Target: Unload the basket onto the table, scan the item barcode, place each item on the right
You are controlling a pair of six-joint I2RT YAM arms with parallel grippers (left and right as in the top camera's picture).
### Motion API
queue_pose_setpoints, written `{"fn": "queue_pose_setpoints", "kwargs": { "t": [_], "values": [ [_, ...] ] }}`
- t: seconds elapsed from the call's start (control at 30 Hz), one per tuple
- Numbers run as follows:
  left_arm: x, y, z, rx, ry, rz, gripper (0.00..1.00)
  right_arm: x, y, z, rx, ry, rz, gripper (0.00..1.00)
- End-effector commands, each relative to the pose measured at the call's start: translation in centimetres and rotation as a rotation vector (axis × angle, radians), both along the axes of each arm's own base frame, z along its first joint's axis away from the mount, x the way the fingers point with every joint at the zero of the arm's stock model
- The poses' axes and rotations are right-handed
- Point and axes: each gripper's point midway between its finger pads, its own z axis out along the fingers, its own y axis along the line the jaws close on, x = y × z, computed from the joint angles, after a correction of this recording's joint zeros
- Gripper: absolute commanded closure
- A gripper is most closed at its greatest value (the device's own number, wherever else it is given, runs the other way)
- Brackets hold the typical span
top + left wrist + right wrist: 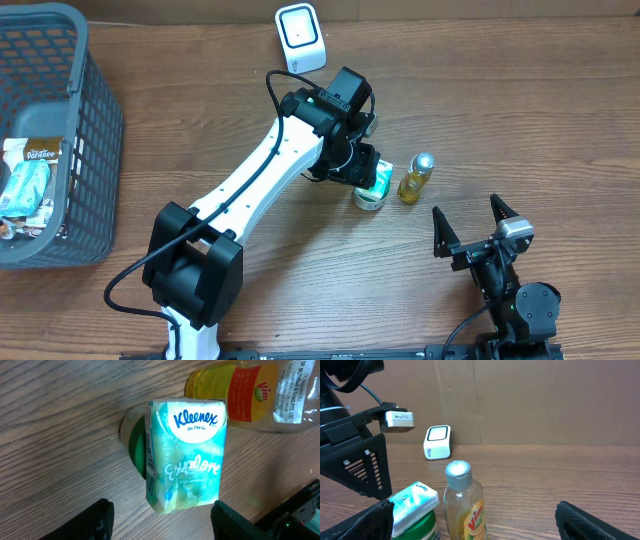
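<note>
1. Left: a grey basket [100, 100] sits on the wood-grain table [560, 100].
2. Centre: the left gripper [162, 506] straddles the Kleenex pack [186, 455], which lies on a green-lidded jar [136, 452] below the white scanner [300, 38]; whether it grips is unclear.
3. Right: an oil bottle [415, 178] stands just beside the jar. At lower right, the right gripper [466, 206] gapes empty.

We've got a small soft-plastic teal and white Kleenex tissue pack [186, 455] lying label-up on top of a round green-lidded tub [136, 452], hanging a bit over its edge. The little white boxy barcode scanner [300, 37] stands upright farther back, well apart from the pack.
</note>
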Motion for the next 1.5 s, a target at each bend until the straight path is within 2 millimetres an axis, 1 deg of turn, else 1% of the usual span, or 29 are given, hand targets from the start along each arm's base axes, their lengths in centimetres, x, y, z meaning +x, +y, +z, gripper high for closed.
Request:
{"fn": "queue_pose_setpoints", "kwargs": {
  "t": [0.0, 0.6, 0.7, 0.77, 0.87, 1.03, 1.17, 1.27, 1.3, 1.33, 1.47],
  "values": [
    [-0.1, -0.1, 0.0, -0.015, -0.001, -0.027, 0.35, 0.1, -0.2, -0.3, 0.000, 0.002, -0.010, 0.00],
    [0.2, -0.3, 0.1, -0.024, -0.014, -0.028, 0.35, 0.1, -0.2, -0.3, 0.000, 0.002, -0.010, 0.00],
    [0.2, -0.3, 0.1, -0.024, -0.017, -0.036, 0.37, 0.1, -0.2, -0.3, 0.000, 0.002, -0.009, 0.00],
    [0.1, -0.3, 0.1, -0.024, -0.016, -0.039, 0.39, 0.1, -0.2, -0.3, 0.000, 0.002, -0.010, 0.00],
    [-0.4, -0.8, 0.0, -0.043, -0.009, -0.068, 0.38, 0.1, -0.2, -0.3, 0.000, 0.002, -0.010, 0.00],
    [-0.7, -1.0, -0.7, -0.042, -0.007, -0.076, 0.37, 0.1, -0.2, -0.3, 0.000, 0.001, -0.010, 0.00],
    [-0.7, -1.0, -2.0, -0.046, -0.013, -0.076, 0.36, 0.1, -0.2, -0.3, 0.000, 0.002, -0.010, 0.00],
    [-0.6, -1.0, -3.0, -0.049, -0.010, -0.057, 0.41, 0.1, -0.2, -0.3, 0.000, 0.002, -0.009, 0.00],
    [-0.7, -1.0, -3.3, -0.048, -0.005, -0.049, 0.45, 0.1, -0.2, -0.3, 0.000, 0.001, -0.009, 0.00],
    [-0.8, -0.9, -3.5, -0.047, -0.004, -0.048, 0.46, 0.1, -0.2, -0.3, 0.000, 0.002, -0.010, 0.00],
    [-0.7, -1.0, -3.4, -0.049, -0.006, -0.048, 0.66, 0.1, -0.2, -0.3, 0.000, 0.002, -0.010, 0.00]
  ]
}}
